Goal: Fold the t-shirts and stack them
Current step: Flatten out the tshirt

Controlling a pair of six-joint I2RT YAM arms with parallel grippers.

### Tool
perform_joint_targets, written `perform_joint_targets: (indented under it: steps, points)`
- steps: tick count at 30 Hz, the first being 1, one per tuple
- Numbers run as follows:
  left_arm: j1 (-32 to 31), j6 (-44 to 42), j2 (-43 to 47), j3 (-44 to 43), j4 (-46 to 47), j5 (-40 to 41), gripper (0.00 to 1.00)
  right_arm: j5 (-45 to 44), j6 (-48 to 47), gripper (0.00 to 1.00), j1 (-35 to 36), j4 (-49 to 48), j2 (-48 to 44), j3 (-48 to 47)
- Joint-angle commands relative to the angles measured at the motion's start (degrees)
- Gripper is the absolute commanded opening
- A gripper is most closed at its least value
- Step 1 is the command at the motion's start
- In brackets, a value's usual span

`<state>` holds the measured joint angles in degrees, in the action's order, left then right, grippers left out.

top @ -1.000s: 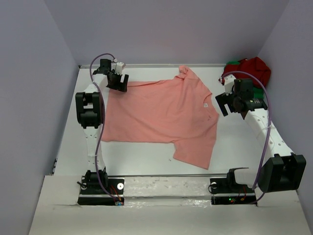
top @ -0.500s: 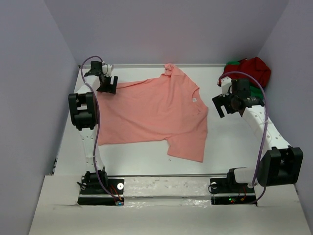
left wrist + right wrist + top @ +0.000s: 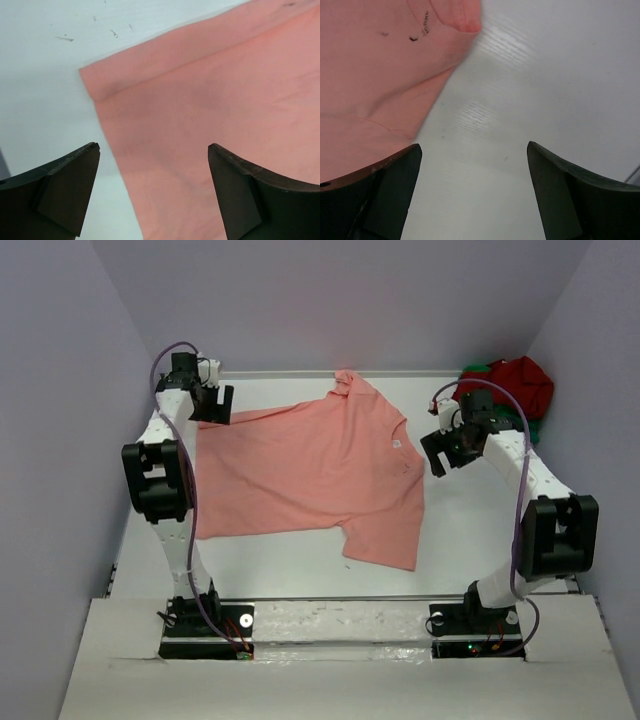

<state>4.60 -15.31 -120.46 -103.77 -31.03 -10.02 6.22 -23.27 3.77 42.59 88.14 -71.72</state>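
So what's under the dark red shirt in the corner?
A bright green shirt peeks out beneath the dark red shirt. Most of it is covered, so its shape is hidden.

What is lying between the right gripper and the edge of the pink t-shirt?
Only bare white table; the right wrist view shows it between the open right gripper and the pink t-shirt, nothing else there.
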Motion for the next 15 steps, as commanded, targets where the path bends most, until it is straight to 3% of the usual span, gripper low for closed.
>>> perform_joint_targets:
  steps: [1,8,15]
  points:
    - [0.3,-1.6,13.3,5.9,0.0,0.6,0.99,6.7,1.2,0.89,-0.3,5.4,4.5,-3.4]
    - [0.6,-5.9,27.2,23.0,-0.7,-0.7,0.99,14.8,1.2,0.71,-0.3,10.9,11.3,-6.8]
    - [1.4,-8.2,35.8,37.6,-0.4,-0.2,0.99,19.9,0.7,0.70,-0.3,12.3,13.7,-6.3]
